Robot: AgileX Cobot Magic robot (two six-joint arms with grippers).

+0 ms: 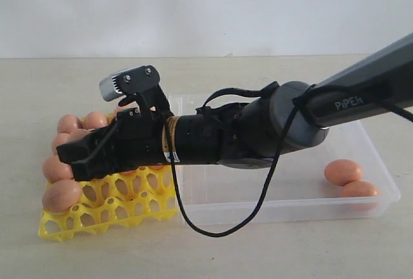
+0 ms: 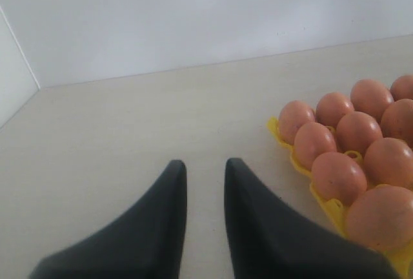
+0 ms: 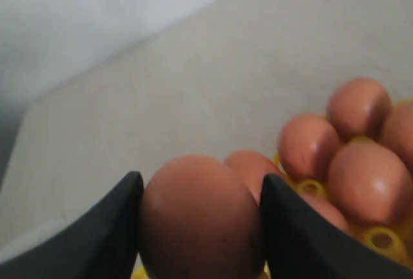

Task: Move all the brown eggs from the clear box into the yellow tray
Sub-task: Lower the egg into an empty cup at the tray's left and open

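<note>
Lower left, the yellow tray (image 1: pixel 110 211) has open bottom-row cups. The brown eggs (image 1: pixel 61 195) block its left and upper rows.

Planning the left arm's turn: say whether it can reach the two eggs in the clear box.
Probably not: the left gripper sits beside the yellow tray, and the right arm lies across the clear box, blocking the two eggs.

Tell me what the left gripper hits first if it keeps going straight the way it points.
Probably the bare table, then the white wall behind it; depth is hard to judge. Nothing else lies ahead of the left gripper. The brown eggs in the yellow tray sit off to the side.
</note>
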